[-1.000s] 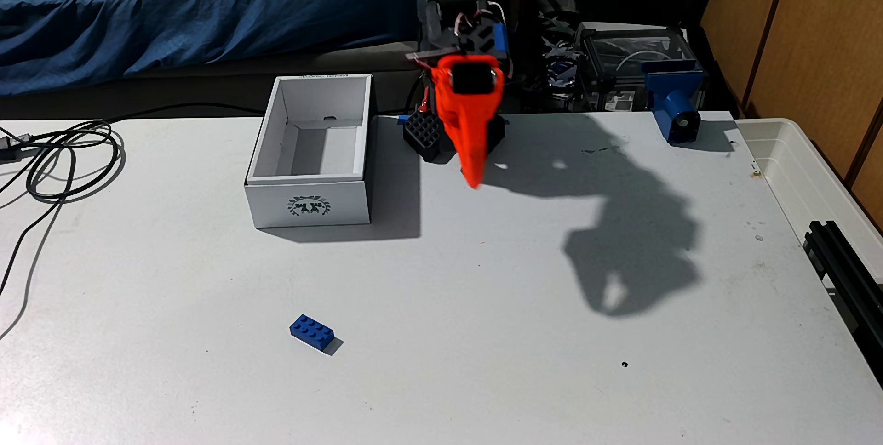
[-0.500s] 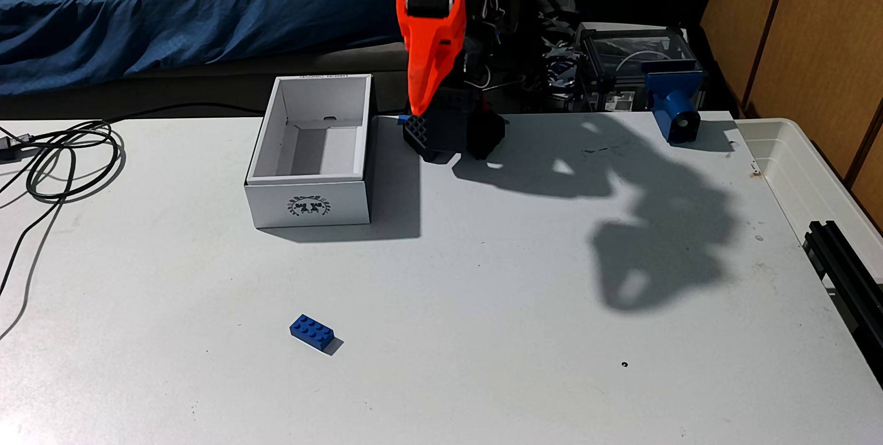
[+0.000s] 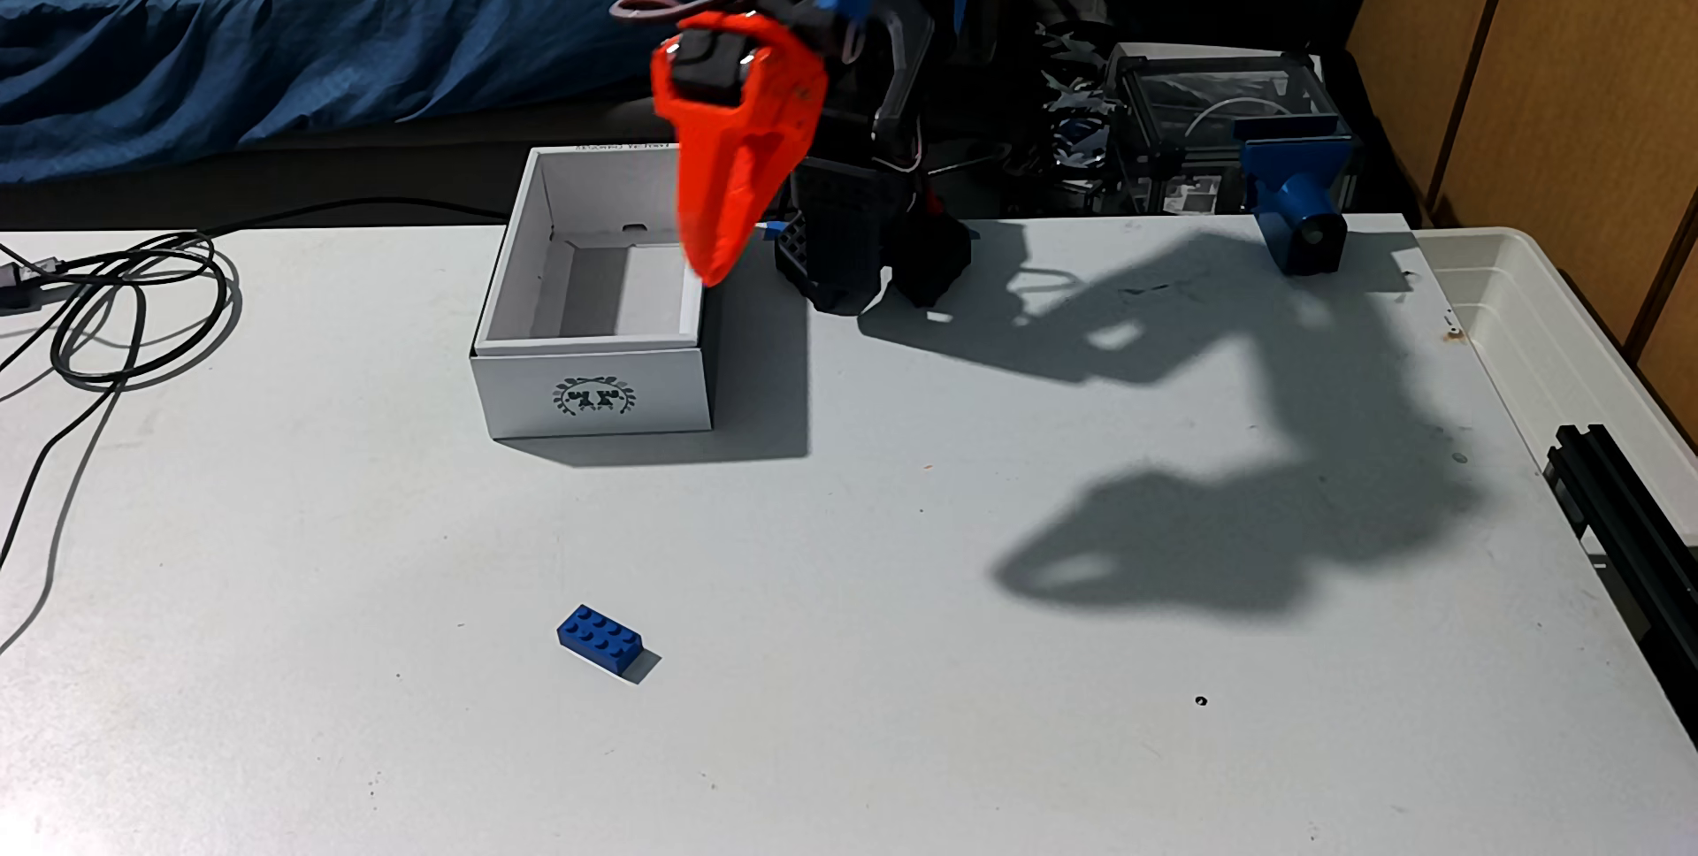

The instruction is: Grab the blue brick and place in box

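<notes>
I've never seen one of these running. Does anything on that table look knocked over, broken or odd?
Nothing stands out. The blue brick lies flat, studs up, on the table; the box sits upright and undamaged, and the orange hand hangs near its right wall.

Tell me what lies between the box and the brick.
Nothing: in the fixed view, bare white table separates the box from the brick.

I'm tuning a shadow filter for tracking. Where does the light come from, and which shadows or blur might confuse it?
In the fixed view, light comes from the left: the box and blue brick throw crisp shadows rightward; the arm's big dark shadow sprawls over the table at right, far from the slightly motion-blurred orange gripper.
</notes>
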You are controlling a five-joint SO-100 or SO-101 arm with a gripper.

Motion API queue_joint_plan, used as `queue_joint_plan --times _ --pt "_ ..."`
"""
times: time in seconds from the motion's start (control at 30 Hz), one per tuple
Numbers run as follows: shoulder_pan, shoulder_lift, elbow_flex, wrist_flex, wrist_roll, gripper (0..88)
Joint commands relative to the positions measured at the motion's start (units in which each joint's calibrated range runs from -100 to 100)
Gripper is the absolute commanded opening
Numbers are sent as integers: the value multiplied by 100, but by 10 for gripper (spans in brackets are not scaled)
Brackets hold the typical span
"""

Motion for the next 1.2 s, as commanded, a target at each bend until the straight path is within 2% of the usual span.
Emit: queue_joint_plan --times 0.0,0.2,0.57,0.9,1.17 --pt "316 1021 -662 -62 -50 16" --pt "650 2746 -1656 -62 -66 16" --pt "702 5739 -3795 -1 -434 16" --pt "398 7008 -6013 964 -839 21" --pt "-115 7828 -6501 1058 -1118 23"
